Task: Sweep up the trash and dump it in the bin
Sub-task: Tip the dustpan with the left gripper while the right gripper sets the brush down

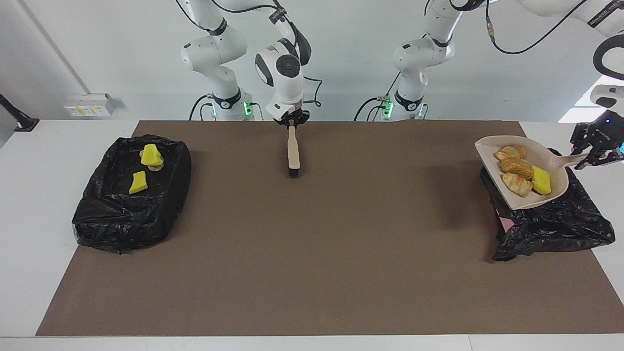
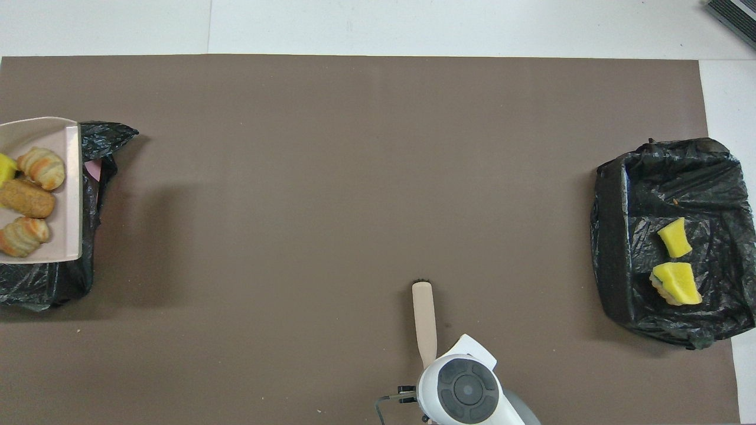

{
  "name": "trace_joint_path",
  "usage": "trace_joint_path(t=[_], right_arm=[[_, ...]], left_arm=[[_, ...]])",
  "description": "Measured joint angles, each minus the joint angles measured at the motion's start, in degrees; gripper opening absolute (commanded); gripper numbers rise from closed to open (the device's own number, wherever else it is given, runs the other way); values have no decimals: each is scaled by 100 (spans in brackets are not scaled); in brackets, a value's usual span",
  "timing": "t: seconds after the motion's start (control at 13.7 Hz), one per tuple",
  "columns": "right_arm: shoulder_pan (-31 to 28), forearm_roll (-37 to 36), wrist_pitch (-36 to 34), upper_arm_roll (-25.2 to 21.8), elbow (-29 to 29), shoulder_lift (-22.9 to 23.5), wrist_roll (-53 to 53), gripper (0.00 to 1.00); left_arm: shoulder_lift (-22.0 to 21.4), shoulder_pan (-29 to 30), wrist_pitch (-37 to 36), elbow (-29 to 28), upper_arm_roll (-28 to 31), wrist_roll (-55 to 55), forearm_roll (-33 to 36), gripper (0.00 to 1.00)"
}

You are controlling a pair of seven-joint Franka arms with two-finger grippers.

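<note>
Trash (image 1: pixel 520 173): three tan croissant-like lumps and a yellow sponge piece are sitting in the beige dustpan (image 1: pixel 492 149), which is hanging in the air over the black-bagged bin (image 1: pixel 555 224) at the left arm's end of the table. More trash, two yellow sponge pieces (image 1: pixel 145 168) and a pale lump, is lying in the second bin (image 1: pixel 97 214) at the right arm's end.

Step in hand: dumping. To do it well, the pan's open lip should be sitting well inside the bag's mouth before tipping; tilting slowly, lip down, so the lumps are sliding off into the bag rather than rolling onto the mat. The bag looks slumped, so the opening is probably narrow; aim for its centre.

Left gripper (image 1: pixel 587 157) is clamped on the dustpan's handle, over the table's edge beside the bin, pan roughly level, slightly tilted. Right gripper (image 1: pixel 291 122) is clamped on the hand brush (image 1: pixel 293 151) handle, bristles pointing down to the mat, waiting near the robots' edge.
</note>
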Motion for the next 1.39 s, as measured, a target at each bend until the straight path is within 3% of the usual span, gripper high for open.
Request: trace_joint_path(t=[0.22,0.29,0.44,0.58,0.73,1.02,1.24,1.39], right_arm=[[0,319,30,0,19,21,-121,12],[0,334,30,-1,21,27,-212,22],[0,349,30,-1,22,43,-297,52],[0,357,30,-1,22,84,-333,68],[-1,360,32,-2,24,145,-348,100],[-34,360,107,-32,223,262,-368,100],[-414,176,103,-56,582,286,-385,100],[-678,23,98,-76,746,290,-433,100]], left_arm=[[11,328,119,234,28,8,318,0],[20,340,265,255,27,8,571,0],[60,289,685,249,-28,-75,1264,0],[134,178,1089,196,-55,-505,2067,0],[187,9,1290,82,-67,-943,2796,0],[50,-323,1691,-476,-74,-1438,4175,0],[-376,-474,2078,-1188,-78,-2373,5565,0],[-578,-478,2148,-1403,-63,-2536,6089,0]])
